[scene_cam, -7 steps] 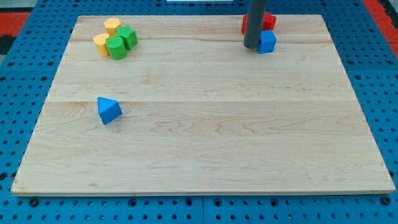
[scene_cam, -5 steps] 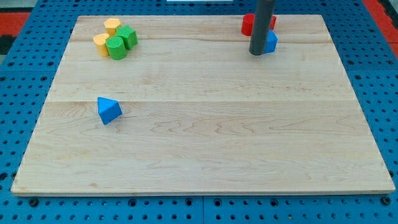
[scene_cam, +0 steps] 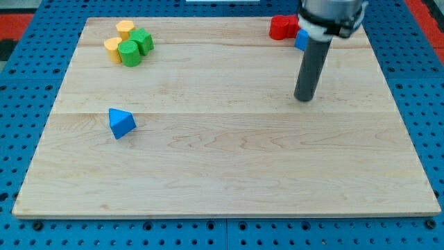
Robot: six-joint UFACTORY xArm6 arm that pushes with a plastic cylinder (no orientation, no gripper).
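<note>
My tip [scene_cam: 304, 99] rests on bare wood in the right half of the board, touching no block. Nearest to it, toward the view's top, is a blue block [scene_cam: 301, 39], partly hidden behind the rod. A red block [scene_cam: 282, 27] sits just left of that one at the board's top edge. A blue triangular block [scene_cam: 121, 123] lies far off at the view's left. At the top left are two yellow blocks [scene_cam: 125, 29] [scene_cam: 112, 48] and two green blocks [scene_cam: 142, 41] [scene_cam: 129, 53], packed together.
The wooden board [scene_cam: 229, 180] lies on a blue perforated table [scene_cam: 423, 83]. The arm's grey and white wrist [scene_cam: 331, 15] hangs over the top right corner of the board.
My tip has slid from beside the blue and red blocks toward the view's bottom and slightly right, out onto bare wood. The blue block there has moved slightly toward the view's top.
</note>
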